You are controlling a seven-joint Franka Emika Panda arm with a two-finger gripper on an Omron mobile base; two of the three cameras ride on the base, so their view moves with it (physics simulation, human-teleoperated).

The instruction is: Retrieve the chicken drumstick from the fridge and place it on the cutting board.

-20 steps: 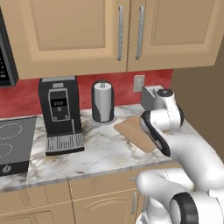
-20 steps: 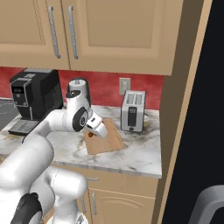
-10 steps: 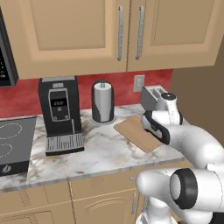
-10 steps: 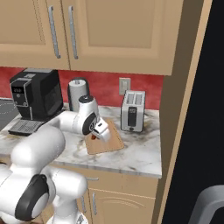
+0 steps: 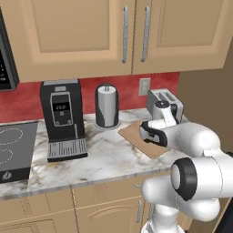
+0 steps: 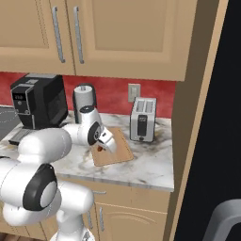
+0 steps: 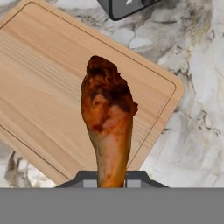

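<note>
Brown drumstick (image 7: 108, 118) — over cutting board (image 7: 41, 78)

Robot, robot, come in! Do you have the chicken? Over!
Gripper shut on the chicken drumstick. Drumstick over the cutting board, not released. Toaster beside the board, path clear. Over.

chicken drumstick (image 7: 108, 118): dark brown at the thick meaty end, paler orange-brown down the narrow shank; held by the shank end, thick end pointing away, over the cutting board.
cutting board (image 7: 48, 83): thin light-brown wooden rectangle with rounded corners and a groove near the rim; flat on the marble tabletop, set askew.
fridge (image 6: 212, 117): tall black body at right.
</note>
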